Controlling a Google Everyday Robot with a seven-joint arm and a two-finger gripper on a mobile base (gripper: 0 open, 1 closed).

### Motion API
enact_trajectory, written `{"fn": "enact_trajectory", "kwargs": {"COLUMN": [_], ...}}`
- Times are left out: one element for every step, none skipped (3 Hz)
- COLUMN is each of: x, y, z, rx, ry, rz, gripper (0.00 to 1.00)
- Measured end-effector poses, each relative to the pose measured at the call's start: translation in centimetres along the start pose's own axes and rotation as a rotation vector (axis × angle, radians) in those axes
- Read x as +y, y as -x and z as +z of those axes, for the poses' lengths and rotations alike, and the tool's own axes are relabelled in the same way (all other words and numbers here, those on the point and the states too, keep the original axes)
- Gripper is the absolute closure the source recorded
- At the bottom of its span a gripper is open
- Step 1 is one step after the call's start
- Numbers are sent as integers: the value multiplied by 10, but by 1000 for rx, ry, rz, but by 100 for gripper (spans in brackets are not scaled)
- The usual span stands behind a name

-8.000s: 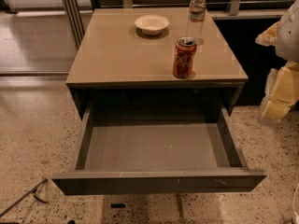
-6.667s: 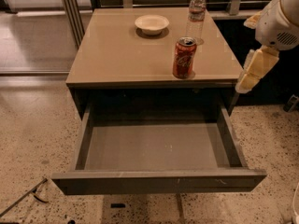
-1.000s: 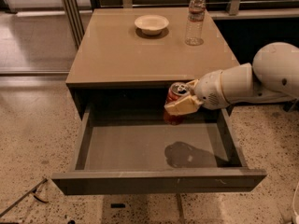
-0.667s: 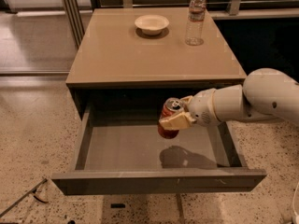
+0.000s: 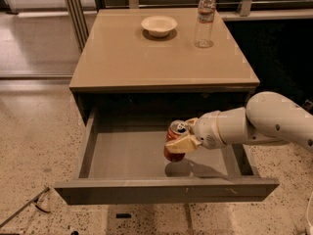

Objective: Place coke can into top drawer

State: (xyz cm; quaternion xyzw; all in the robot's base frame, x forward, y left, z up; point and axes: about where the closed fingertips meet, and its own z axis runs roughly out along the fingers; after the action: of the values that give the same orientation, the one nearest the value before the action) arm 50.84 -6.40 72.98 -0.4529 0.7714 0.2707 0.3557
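The big tan desk [image 5: 146,62] has its top drawer [image 5: 166,191] pulled wide open toward the near side. The white arm [image 5: 274,124] reaches in from the right, and it has come lower than it was a moment ago. Its end effector [image 5: 182,136] now sits inside the drawer, right of the middle, and it is closed tight around the coke can [image 5: 173,153]. A moment ago the can was higher up and closer to the far edge, just under the desk top. Now the can is down between the drawer walls, tipped a little, with its dark shadow just beside its bottom. I think that means the can is almost down, and only the last bit of lowering and the letting go are left. I cannot tell if the can already touches the drawer bottom. The drawer has nothing else in it that I can see. On the desk, at the far right, stands the water bottle [image 5: 205,18]. I cannot tell how full it is. The small white bowl [image 5: 159,25] at the far middle looks empty.
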Motion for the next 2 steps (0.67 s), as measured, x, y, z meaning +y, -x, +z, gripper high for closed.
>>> {"fn": "enact_trajectory", "kwargs": {"x": [-1,-14], "y": [-7,-21], "z": [5,14], "rx": [39,55], "ry": [11,39], "rz": [-89,-176], "gripper": [100,100]}}
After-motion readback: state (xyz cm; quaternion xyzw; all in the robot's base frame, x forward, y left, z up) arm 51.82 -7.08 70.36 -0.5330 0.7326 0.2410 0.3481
